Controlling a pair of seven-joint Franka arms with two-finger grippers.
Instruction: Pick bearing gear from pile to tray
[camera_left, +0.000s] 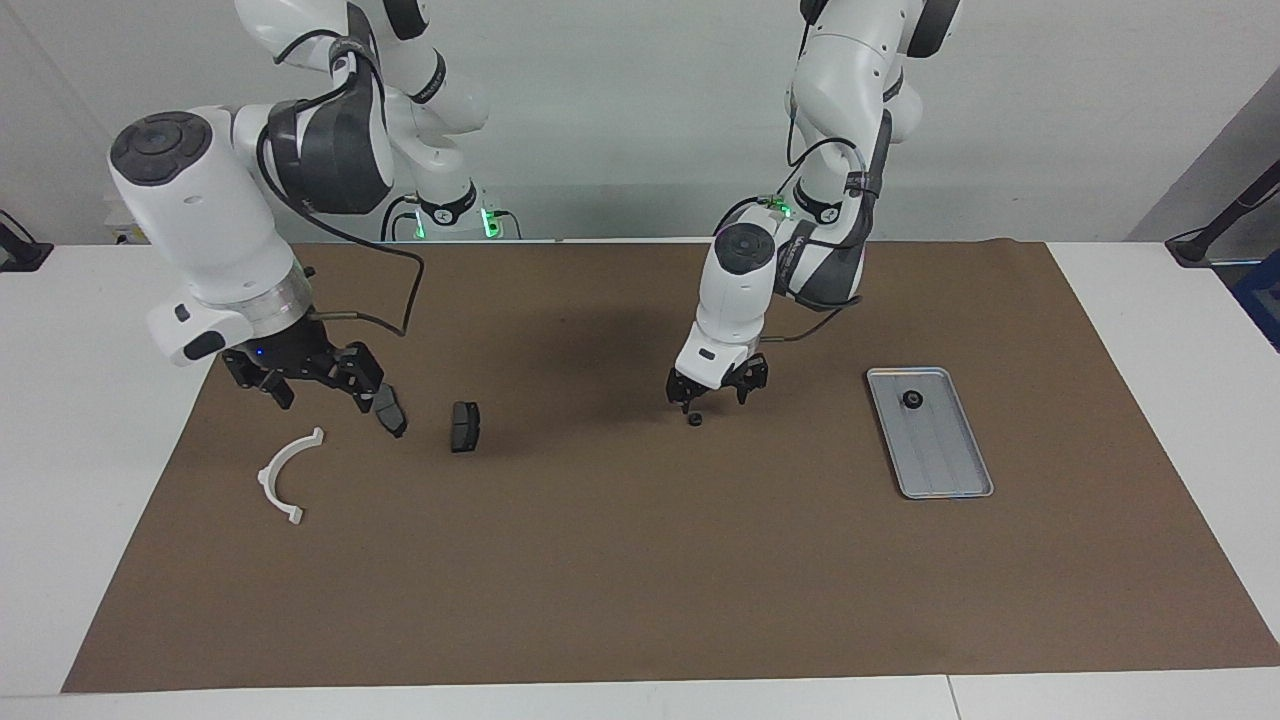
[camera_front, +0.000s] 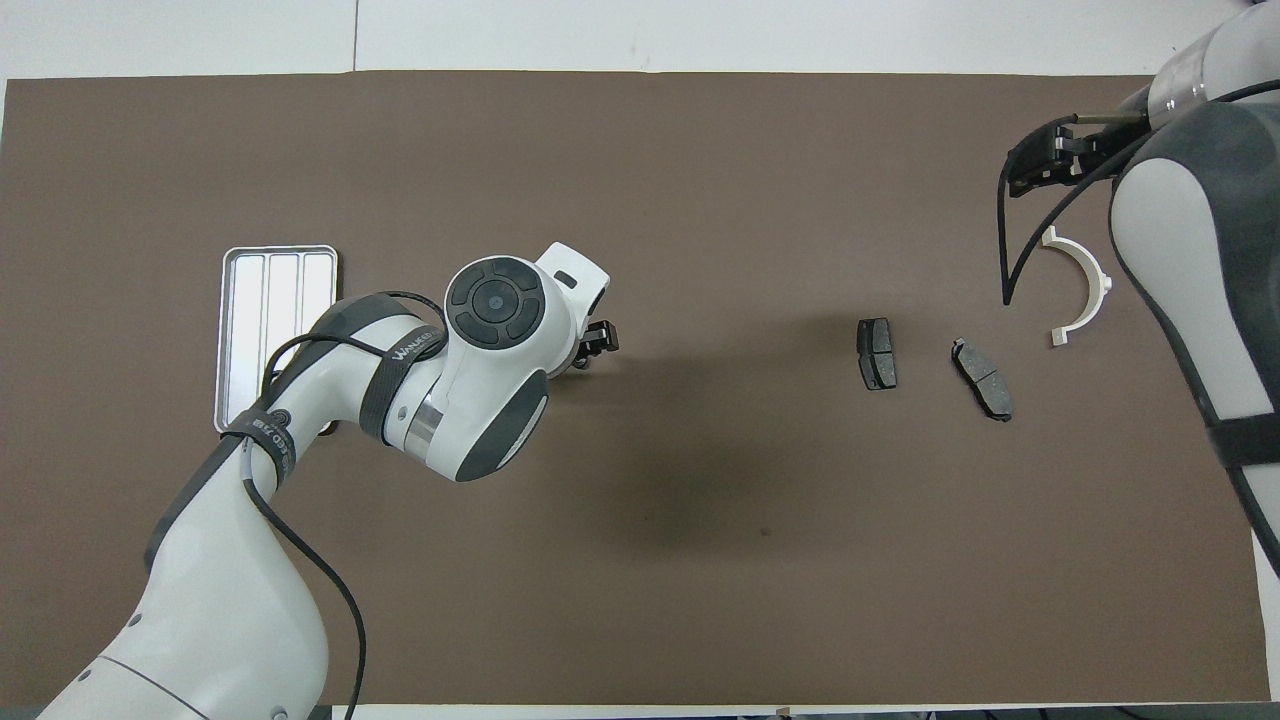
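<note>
Left gripper (camera_left: 710, 392): seen low over the brown mat (camera_left: 640, 560) near the table's middle, fingers spread apart, nothing clamped between them.
Loose gear (camera_left: 693, 419): a tiny black round part, found on the mat just below the left gripper's fingertips in the facing view; whether it is touched by a fingertip cannot be told. In the overhead view it is partly visible beside the gripper's fingers.
Tray (camera_left: 930, 432): set flat on the mat toward the left arm's end of the table, well apart from the left gripper's fingers.
Gear in tray (camera_left: 912, 399): a second black round part is seen lying inside the tray, at the end nearer the robots; in the overhead view this spot is hidden by the left arm.
Right gripper (camera_left: 312, 385): held up in the air at the right arm's end of the table, fingers spread wide, nothing gripped.
White arc (camera_left: 287, 472): a curved white plastic piece, laid on the mat under and a little past the right gripper's fingers, clear of them.
First brake pad (camera_left: 391, 412): a dark grey pad, seen right beside the right gripper's fingertip in the facing view; the overhead view shows it lying on the mat.
Second brake pad (camera_left: 465, 426): placed on the mat just beside the first pad, between the two grippers, closer to the right gripper's fingers.
</note>
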